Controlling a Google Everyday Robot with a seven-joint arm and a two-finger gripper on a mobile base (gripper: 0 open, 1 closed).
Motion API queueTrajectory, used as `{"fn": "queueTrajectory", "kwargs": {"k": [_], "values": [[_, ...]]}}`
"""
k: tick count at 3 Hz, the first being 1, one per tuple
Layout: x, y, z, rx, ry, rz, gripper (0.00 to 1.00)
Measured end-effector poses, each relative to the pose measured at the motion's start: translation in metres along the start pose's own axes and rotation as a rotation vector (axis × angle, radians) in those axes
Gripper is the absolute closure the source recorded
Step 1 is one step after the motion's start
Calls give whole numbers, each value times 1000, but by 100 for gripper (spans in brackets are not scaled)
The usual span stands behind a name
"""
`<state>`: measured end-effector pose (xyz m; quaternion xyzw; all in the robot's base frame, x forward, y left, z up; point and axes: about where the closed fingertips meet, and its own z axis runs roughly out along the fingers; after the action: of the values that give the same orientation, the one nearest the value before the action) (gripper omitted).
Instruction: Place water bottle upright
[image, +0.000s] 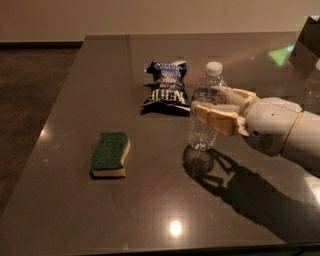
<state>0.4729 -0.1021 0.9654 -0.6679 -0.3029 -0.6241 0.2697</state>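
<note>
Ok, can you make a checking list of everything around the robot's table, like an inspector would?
Surface: dark, shiny table with light reflections.
Job's things: water bottle upright, held low over the table; cannot tell whether its base touches.
Clutter: green sponge lying flat, on the left of the view; dark blue snack bag further back, beside the bottle.
Grippers: gripper reaching in from the right of the view, shut on the water bottle's middle.
Cables: nothing seen.
Surroundings: dark floor beside the table, pale wall behind.
</note>
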Motion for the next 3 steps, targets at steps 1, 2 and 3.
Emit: {"fn": "queueTrajectory", "kwargs": {"k": [1, 2, 3], "values": [[-12, 6, 2, 17, 14, -2, 100], [-20, 11, 3, 21, 18, -8, 84], [-24, 13, 3, 25, 27, -14, 60]]}}
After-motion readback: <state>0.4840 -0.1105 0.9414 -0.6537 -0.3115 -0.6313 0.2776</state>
